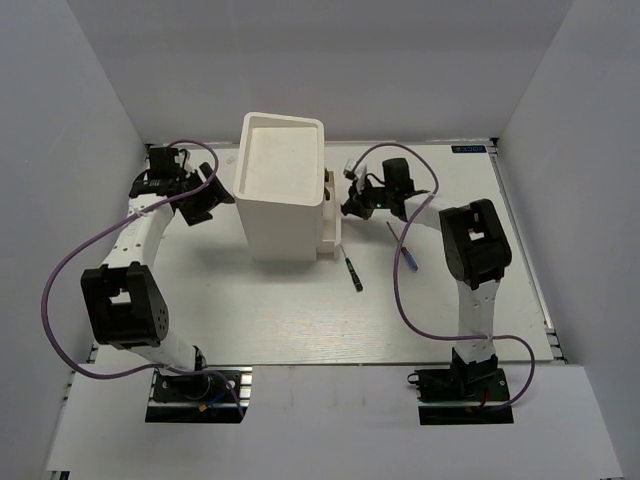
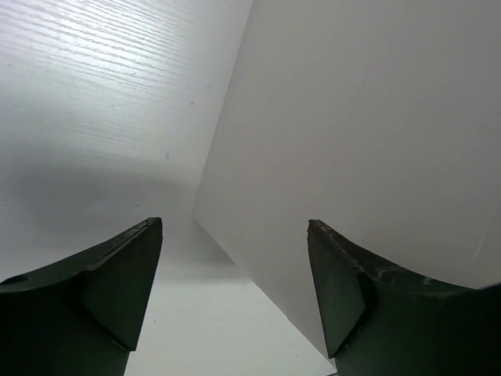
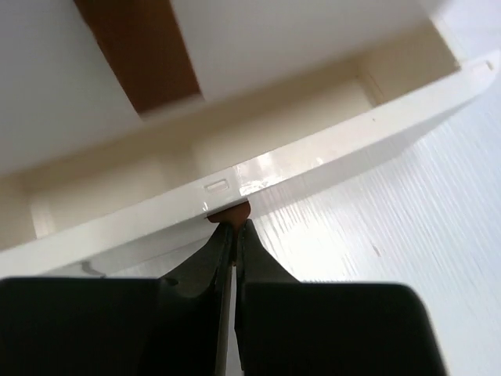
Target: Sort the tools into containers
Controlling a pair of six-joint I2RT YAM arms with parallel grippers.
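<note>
The containers are small white drawers point(image 1: 330, 215) stacked on the right side of a tall white box point(image 1: 280, 190). In the right wrist view one drawer point(image 3: 329, 141) stands pulled out, its inside bare where it shows. My right gripper point(image 3: 235, 223) is shut on its brown knob point(image 3: 235, 211), and in the top view it point(image 1: 348, 207) sits right at the drawers. My left gripper point(image 2: 235, 225) is open with nothing in it, the box wall point(image 2: 352, 141) just ahead; in the top view it point(image 1: 205, 203) is at the box's left side. Two tools lie on the table: a thin dark-green screwdriver point(image 1: 352, 272) and a blue-handled screwdriver point(image 1: 405, 250).
A brown knob of a higher drawer point(image 3: 141, 55) shows above the pulled-out one. Purple cables point(image 1: 400, 290) loop from both arms over the table. White walls enclose the table point(image 1: 300, 320) on three sides.
</note>
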